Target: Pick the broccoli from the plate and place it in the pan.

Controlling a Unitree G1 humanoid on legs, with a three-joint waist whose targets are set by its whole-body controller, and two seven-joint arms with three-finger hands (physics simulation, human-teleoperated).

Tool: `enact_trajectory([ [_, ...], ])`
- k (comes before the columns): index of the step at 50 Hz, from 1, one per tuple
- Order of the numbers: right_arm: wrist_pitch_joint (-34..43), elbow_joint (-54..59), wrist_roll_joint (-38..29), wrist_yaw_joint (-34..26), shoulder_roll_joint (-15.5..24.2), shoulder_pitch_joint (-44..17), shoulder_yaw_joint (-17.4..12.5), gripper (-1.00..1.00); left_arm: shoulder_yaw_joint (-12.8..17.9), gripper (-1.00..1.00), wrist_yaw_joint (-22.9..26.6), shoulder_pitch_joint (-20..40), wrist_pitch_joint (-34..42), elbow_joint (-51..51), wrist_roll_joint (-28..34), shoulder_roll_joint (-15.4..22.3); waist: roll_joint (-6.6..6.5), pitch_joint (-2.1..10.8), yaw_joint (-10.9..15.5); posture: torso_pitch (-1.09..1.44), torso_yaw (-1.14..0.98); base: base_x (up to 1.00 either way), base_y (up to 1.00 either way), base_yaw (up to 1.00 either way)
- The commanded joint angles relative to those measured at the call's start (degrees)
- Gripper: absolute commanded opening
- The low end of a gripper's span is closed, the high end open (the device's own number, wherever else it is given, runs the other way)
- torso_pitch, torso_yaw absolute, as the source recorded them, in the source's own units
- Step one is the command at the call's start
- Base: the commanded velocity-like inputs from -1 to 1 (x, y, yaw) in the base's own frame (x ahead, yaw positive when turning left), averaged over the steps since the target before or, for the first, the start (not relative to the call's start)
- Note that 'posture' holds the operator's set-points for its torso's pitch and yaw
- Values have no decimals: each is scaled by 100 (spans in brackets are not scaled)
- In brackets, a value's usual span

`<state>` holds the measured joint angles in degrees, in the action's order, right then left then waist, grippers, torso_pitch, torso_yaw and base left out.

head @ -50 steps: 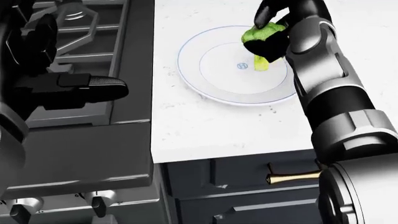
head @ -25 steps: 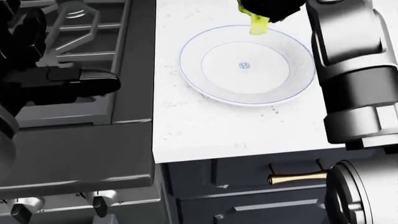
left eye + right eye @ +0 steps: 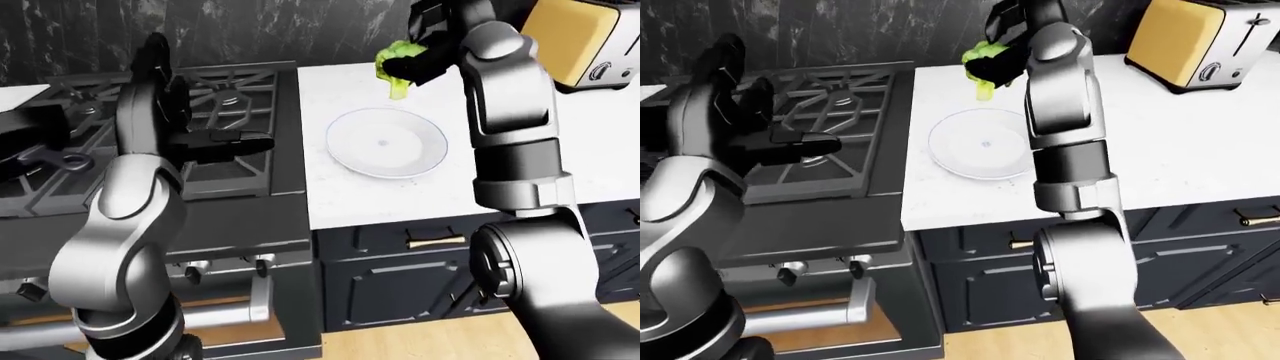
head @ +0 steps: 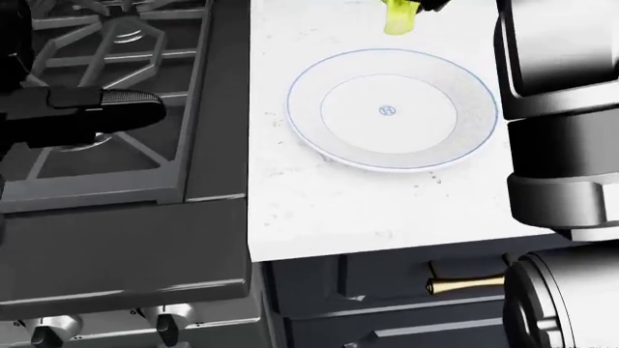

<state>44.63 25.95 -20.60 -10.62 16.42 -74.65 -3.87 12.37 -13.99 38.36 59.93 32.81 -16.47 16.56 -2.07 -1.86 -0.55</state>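
The green broccoli (image 3: 398, 63) is in the fingers of my right hand (image 3: 416, 58), held in the air above the top edge of the white plate (image 3: 343, 150). In the head view only its pale stalk (image 4: 398, 20) shows at the top edge, and the plate (image 4: 308, 134) is bare. A dark pan (image 3: 22, 142) with a ringed handle sits on the stove at the far left of the left-eye view. My left hand (image 3: 236, 140) hovers open over the stove grates, fingers stretched toward the back of the stove.
The black gas stove (image 3: 235, 86) lies left of the white counter (image 3: 345, 199). A yellow toaster (image 3: 1188, 41) stands at the counter's top right. Dark cabinets with brass handles (image 3: 435, 241) are below the counter edge, and stove knobs (image 3: 262, 262) below the stove.
My right hand has lifted the broccoli off the plate, up toward the top of the head view. The plate sits slightly lower in the picture, so the camera has shifted a little.
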Motion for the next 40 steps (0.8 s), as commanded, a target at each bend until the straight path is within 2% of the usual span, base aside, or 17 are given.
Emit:
enact_trajectory([
  [1,-194,-250,-38,46,33,-247,-20,-100,79,100,-15,163,-190,172,48,76,42,160,20,0,0,0,12,0],
  [4,-202,-273,-51,20,49,-239,-18,-100,62,100,10,131,-228,154,80,74,-69,117,-11,0,0,0,13,0],
  [7,-236,-188,-41,22,45,-296,-24,-100,43,100,23,125,-242,134,113,60,-80,120,-45,0,0,0,14,0],
  [9,-296,-125,-42,35,47,-298,-23,-100,41,100,40,119,-253,117,131,52,2,175,-45,0,0,0,14,0],
  [12,-332,-101,-37,63,20,-280,-24,-100,53,100,57,115,-259,118,148,53,196,137,17,0,0,0,14,0],
  [14,-344,-94,-27,75,14,-274,-33,-100,39,100,62,116,-275,101,166,42,421,157,54,0,0,0,14,0],
  [15,-357,-88,-20,80,18,-262,-39,-100,36,100,60,133,-245,110,167,38,274,112,54,0,0,0,12,0],
  [18,-357,-88,-17,93,22,-248,-38,-100,37,100,76,119,-270,100,184,29,383,133,40,0,0,0,14,0],
  [19,-373,-85,-14,98,23,-233,-38,-100,41,100,80,124,-264,106,185,28,368,164,33,0,0,0,14,0],
  [25,-340,-122,-14,107,-5,-234,-20,-100,66,100,90,133,-245,120,185,28,157,50,34,0,0,0,26,0],
  [27,-340,-117,-11,110,-6,-244,-24,-100,69,100,91,134,-245,119,185,29,-49,60,-7,0,0,0,30,0],
  [28,-328,-121,-16,109,-3,-256,-20,-100,71,100,86,145,-219,135,180,30,-221,94,-34,0,0,0,30,0],
  [29,-322,-133,-25,100,2,-256,-11,-100,68,100,84,143,-218,138,180,27,-481,177,-42,0,0,0,30,0],
  [30,-310,-148,-29,93,4,-254,-9,-100,67,100,83,142,-218,141,179,25,-377,187,-45,0,0,0,31,0],
  [32,-322,-160,-36,95,-2,-218,-11,-100,68,100,76,152,-208,155,177,23,-295,90,-64,0,0,0,31,0],
  [34,-269,-210,-55,82,0,-227,-5,-100,72,100,77,144,-212,161,175,24,-146,130,-69,0,0,0,31,0],
  [40,-281,-200,-71,75,-1,-242,-9,-100,69,100,69,169,-167,189,164,28,129,120,-71,0,0,0,31,0],
])
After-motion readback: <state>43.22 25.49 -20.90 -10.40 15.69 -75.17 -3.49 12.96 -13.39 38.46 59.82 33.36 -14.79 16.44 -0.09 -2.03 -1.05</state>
